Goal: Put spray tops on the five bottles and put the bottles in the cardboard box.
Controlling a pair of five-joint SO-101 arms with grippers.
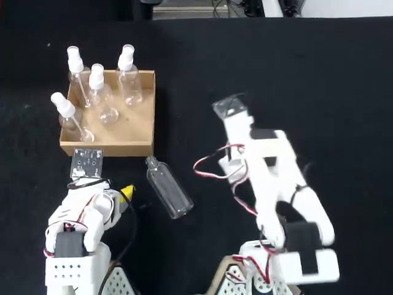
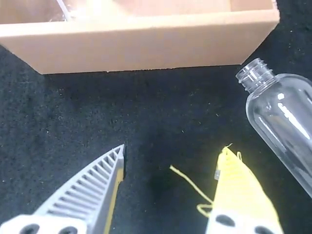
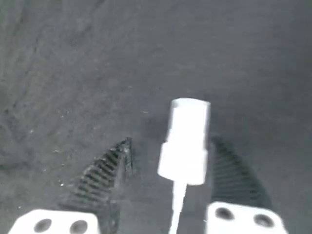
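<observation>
The cardboard box [image 1: 138, 132] at the far left holds several clear bottles [image 1: 130, 83] with white spray tops on. One clear bottle [image 1: 169, 187] without a top lies on the black table in front of the box, its open neck [image 2: 254, 74] towards the box wall [image 2: 141, 41]. My left gripper [image 1: 126, 195] is open just left of this bottle [image 2: 285, 122], with nothing between its fingers [image 2: 105, 183]. My right gripper [image 1: 228, 109] is farther right and open. A white spray top [image 3: 186, 144] lies between its fingers [image 3: 109, 170], close to one of them.
Black cloth [image 1: 319, 80] covers the whole table. Red and white cables [image 1: 212, 169] loop off the right arm between the two arms.
</observation>
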